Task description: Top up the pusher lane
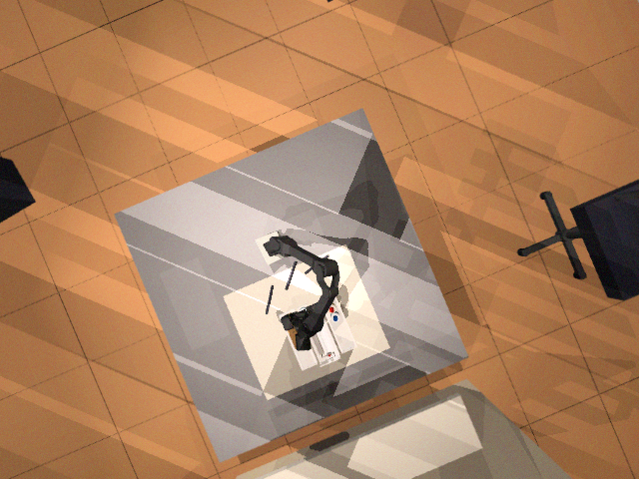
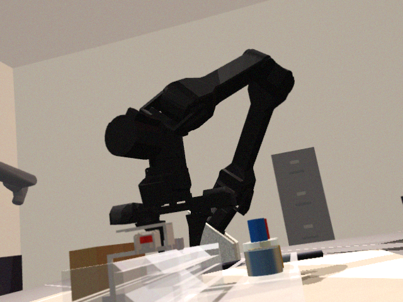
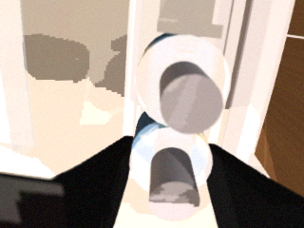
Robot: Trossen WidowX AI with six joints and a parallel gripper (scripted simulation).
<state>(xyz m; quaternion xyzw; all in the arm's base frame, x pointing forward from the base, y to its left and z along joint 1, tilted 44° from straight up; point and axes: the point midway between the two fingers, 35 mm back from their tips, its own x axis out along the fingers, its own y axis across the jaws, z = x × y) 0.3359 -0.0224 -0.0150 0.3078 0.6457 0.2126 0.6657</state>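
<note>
My gripper [image 3: 169,147] is shut on a jar with a pale round lid and grey knob [image 3: 172,134]. Another jar with a white lid and grey knob [image 3: 192,51] stands straight ahead of it in the sprung lane, between pale side walls. Dark blue shows at the left side of both bodies. The two jars overlap in the wrist view; whether they touch, and whether the held one stands on the lane floor, I cannot tell. The front stop is hidden. The arm covers both jars in the top view. The pusher plate is not clearly seen.
A blue-knobbed jar [image 1: 334,317] [image 2: 262,261] and a red-knobbed jar [image 1: 330,309] stand close together beside the lanes. A brown wooden block [image 2: 97,271] [image 3: 287,85] lies along the other side. Clear walls rise around the lanes. Black rods [image 1: 291,275] lie nearer the arm's base.
</note>
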